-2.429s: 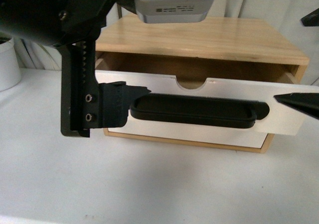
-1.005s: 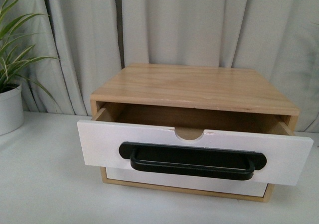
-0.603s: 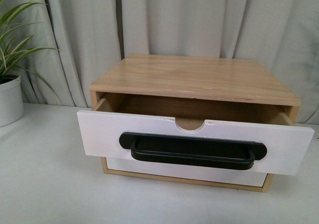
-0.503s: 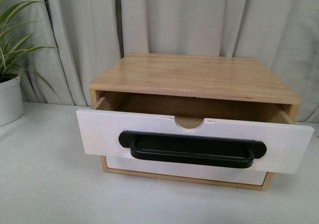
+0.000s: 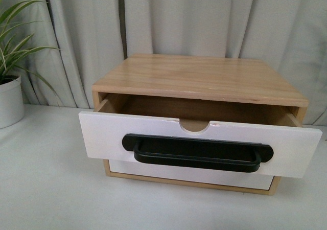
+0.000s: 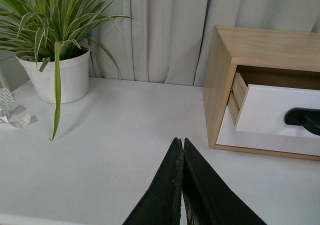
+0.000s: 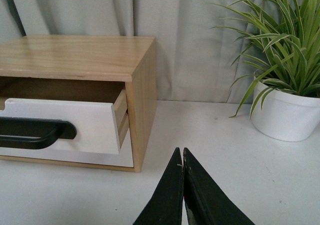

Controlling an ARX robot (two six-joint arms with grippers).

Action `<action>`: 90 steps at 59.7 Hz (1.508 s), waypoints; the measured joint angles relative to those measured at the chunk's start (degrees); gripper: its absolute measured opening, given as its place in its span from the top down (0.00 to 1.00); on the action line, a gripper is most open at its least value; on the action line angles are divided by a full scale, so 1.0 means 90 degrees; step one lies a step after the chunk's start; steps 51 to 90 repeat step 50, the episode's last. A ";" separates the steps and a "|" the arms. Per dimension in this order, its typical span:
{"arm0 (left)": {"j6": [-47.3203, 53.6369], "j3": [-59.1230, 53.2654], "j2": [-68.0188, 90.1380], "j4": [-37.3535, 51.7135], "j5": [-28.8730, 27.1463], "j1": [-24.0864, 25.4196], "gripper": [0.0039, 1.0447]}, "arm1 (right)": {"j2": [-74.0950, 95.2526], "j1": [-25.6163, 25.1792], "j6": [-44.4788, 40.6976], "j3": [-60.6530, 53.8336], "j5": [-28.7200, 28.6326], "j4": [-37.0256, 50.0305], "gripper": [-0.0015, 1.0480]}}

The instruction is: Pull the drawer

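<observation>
The drawer stands pulled partway out of a light wood cabinet; its white front carries a long black bar handle and a half-round notch in the top edge. The drawer also shows in the left wrist view, and the drawer in the right wrist view, with its wood side exposed. My left gripper is shut and empty, over the table well to the cabinet's left. My right gripper is shut and empty, off the cabinet's right corner. Neither gripper appears in the front view.
A plain white drawer front without a handle sits below the pulled one. A potted plant in a white pot stands at the left, another white pot at the right. Grey curtains hang behind. The white table spreads in front.
The left arm that filled the front view beside the handle has left that view, as has the right gripper's tip. The drawer has stayed pulled out and still over the last second.
</observation>
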 joint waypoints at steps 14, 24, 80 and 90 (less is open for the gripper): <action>-0.0015 0.0000 0.0000 0.0000 0.0000 0.0000 0.55 | -0.0002 0.0002 0.0002 0.0000 0.0000 0.0000 0.51; -0.0015 0.0000 0.0000 0.0000 0.0000 0.0000 0.24 | 0.0000 0.0000 0.0002 0.0000 0.0000 0.0000 0.21; -0.0015 0.0000 0.0000 0.0000 0.0000 0.0000 0.05 | 0.0000 0.0000 0.0015 0.0000 0.0000 0.0000 0.09; -0.0015 0.0000 0.0000 0.0000 0.0000 0.0000 0.05 | 0.0000 0.0000 0.0015 0.0000 0.0000 0.0000 0.09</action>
